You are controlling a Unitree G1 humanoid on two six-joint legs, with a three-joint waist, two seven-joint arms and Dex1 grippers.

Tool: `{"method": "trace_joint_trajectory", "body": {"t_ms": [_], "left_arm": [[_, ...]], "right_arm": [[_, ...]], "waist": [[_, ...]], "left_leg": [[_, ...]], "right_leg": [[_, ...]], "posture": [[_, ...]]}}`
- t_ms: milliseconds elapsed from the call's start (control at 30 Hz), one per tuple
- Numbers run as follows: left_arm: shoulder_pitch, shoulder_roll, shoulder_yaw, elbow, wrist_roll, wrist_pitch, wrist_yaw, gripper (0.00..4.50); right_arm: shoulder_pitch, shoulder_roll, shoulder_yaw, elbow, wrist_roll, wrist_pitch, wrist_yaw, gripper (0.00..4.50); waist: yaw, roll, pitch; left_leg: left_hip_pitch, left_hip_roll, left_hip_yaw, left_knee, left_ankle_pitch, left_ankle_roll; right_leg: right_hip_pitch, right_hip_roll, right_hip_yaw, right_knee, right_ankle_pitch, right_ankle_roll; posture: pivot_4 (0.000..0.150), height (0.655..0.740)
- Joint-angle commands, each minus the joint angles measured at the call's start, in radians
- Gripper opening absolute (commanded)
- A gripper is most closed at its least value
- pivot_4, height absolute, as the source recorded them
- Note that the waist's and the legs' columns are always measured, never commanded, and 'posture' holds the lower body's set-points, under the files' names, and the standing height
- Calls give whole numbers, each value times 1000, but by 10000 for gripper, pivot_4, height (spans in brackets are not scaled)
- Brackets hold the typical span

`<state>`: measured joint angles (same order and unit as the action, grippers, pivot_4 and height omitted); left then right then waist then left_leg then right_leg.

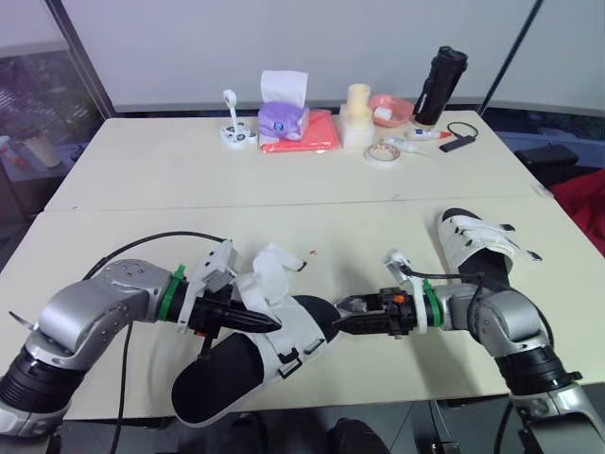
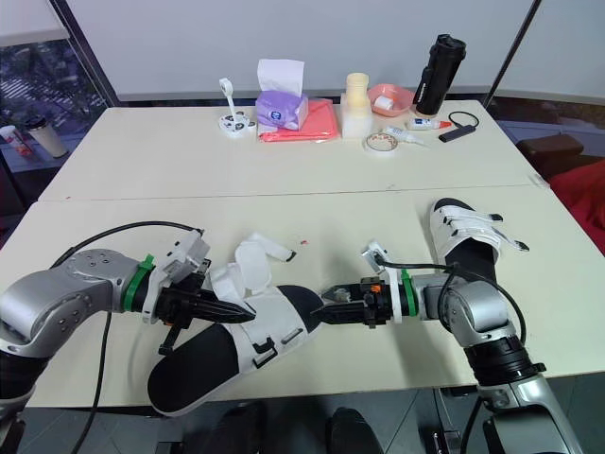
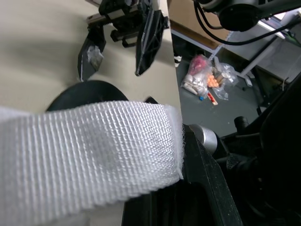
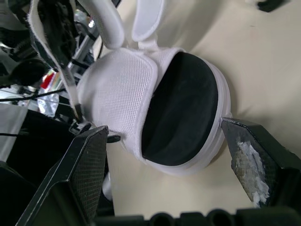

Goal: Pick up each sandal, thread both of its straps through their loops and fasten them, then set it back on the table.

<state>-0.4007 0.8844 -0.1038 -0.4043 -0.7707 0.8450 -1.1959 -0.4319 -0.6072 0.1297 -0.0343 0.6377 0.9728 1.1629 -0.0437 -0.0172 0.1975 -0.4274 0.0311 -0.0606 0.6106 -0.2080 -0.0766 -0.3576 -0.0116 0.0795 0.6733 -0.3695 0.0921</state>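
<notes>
- The far sandal [image 1: 477,248] lies on the table [image 1: 170,175] beside the right forearm, with white straps lying across it. It looks unfastened, so that one is likely unfinished.
- The near sandal [image 1: 232,371] sits at the table's front edge, partly over it, between the two grippers. One of its straps stands up loose and unthreaded.
- The left gripper [image 1: 263,323] seems pinched on one white strap [image 3: 94,141].
- The right gripper [image 1: 340,317] is spread wide and empty, its fingers either side of the sandal's rounded end.
- Threading, fastening and setting down are all still to do.
</notes>
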Motion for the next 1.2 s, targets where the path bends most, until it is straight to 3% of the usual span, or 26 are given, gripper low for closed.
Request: {"method": "trace_joint_trajectory", "body": {"t_ms": [33,200,333,567,933,1033,1200], "left_arm": [[0,2,3,-14,12,-8,4,0],[3,-7,6,-1,39,-24,21,0],[4,-6,7,-1,39,-20,13,0],[-13,-16,-1,11,43,-16,9,0],[3,-24,9,4,42,-17,17,0],[5,-23,9,11,47,-23,16,0],[4,-27,9,25,59,-33,17,0]], "right_arm": [[2,16,26,4,-49,-64,-34,40974],[-50,27,-56,81,-65,-169,-59,40974],[-84,-2,-121,-10,64,-59,-10,40974],[-24,-18,3,-139,61,-15,12,40974],[-26,25,108,-117,27,-13,-3,40974],[-35,54,103,-124,65,38,-9,32347],[-43,85,103,-134,88,89,-25,6512]], "waist": [[0,0,0],[0,0,0],[2,0,0],[1,0,0],[1,0,0],[1,0,0],[1,0,0]], "left_leg": [[0,0,0,0,0,0],[0,0,0,2,0,0],[0,0,0,3,0,0],[0,0,0,3,0,0],[1,0,0,4,0,0],[1,0,0,4,0,0],[1,0,0,5,0,0]], "right_leg": [[0,0,0,0,0,0],[0,0,0,2,0,0],[0,0,0,4,0,0],[0,0,0,5,0,0],[-1,0,0,8,0,0],[-1,0,0,8,0,0],[-1,0,0,9,0,0]], "posture": [[1500,7400],[1500,7400],[1500,7400],[1500,7400],[1500,7400],[1500,7400],[1500,7400]]}}
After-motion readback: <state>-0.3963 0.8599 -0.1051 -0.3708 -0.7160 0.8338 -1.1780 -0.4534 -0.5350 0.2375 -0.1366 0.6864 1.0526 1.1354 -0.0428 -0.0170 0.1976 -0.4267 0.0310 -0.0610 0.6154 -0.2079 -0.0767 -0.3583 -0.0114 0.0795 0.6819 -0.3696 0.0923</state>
